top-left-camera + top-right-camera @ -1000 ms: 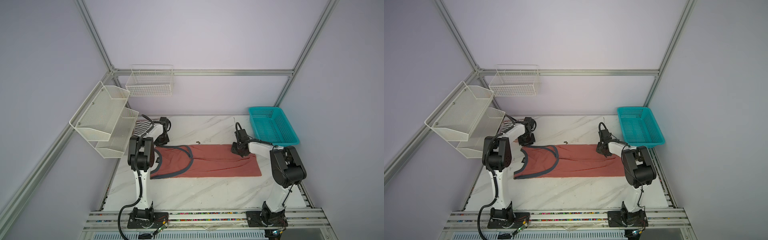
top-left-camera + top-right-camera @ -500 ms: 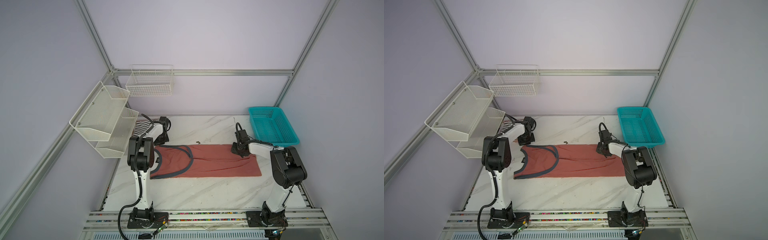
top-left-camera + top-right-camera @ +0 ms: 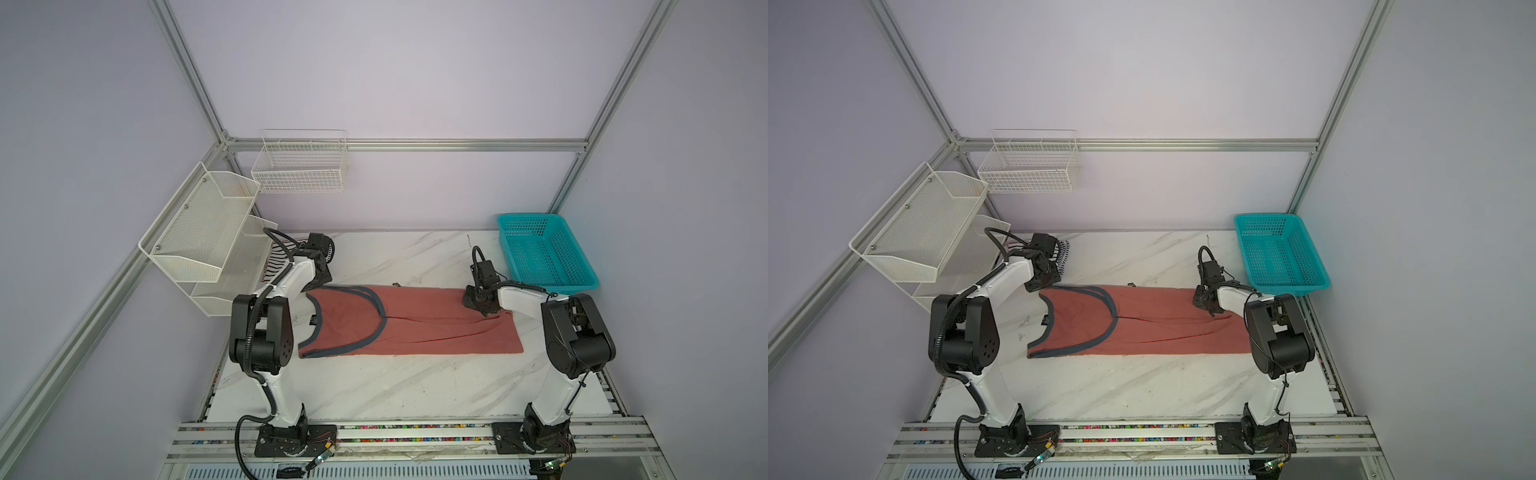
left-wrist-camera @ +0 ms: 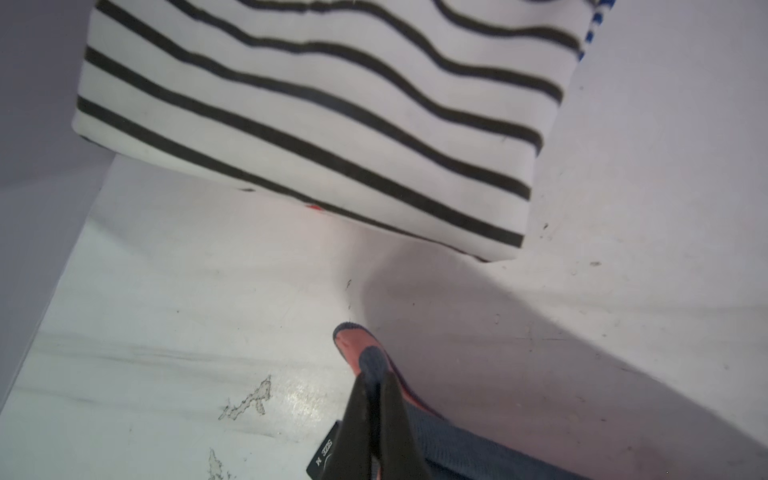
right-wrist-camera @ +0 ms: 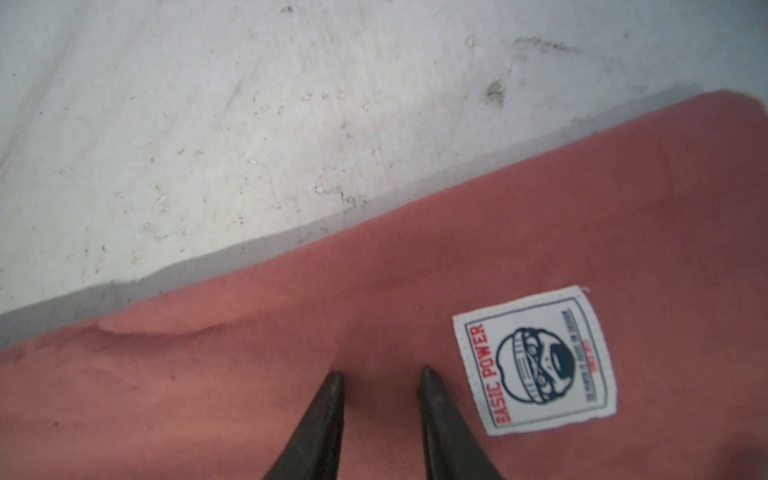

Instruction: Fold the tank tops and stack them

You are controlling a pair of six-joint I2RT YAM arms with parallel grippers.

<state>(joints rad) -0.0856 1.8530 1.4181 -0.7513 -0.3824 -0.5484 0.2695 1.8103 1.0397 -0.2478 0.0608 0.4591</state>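
Note:
A salmon-red tank top [image 3: 419, 328] [image 3: 1154, 328] with grey-blue trim lies flat across the table, straps to the left. My left gripper [image 3: 319, 286] [image 4: 372, 376] is shut on the tip of a shoulder strap [image 4: 352, 343] at the far left corner. My right gripper [image 3: 478, 302] [image 5: 381, 374] rests on the cloth near the far hem corner, its jaws apart, beside the white emblem patch [image 5: 536, 361]. A folded white tank top with black stripes [image 4: 332, 104] [image 3: 276, 259] lies at the far left, partly hidden behind the left arm. A blue-white striped edge [image 4: 594, 25] peeks out under it.
A turquoise basket [image 3: 544, 253] [image 3: 1279, 253] stands at the far right of the marble table [image 3: 395, 386]. White mesh shelves [image 3: 199, 232] and a wire basket [image 3: 301, 166] hang on the left and back walls.
My left gripper has shut on the strap tip. The left arm has risen, the right has not visibly shifted, and the salmon-red top lies as before.

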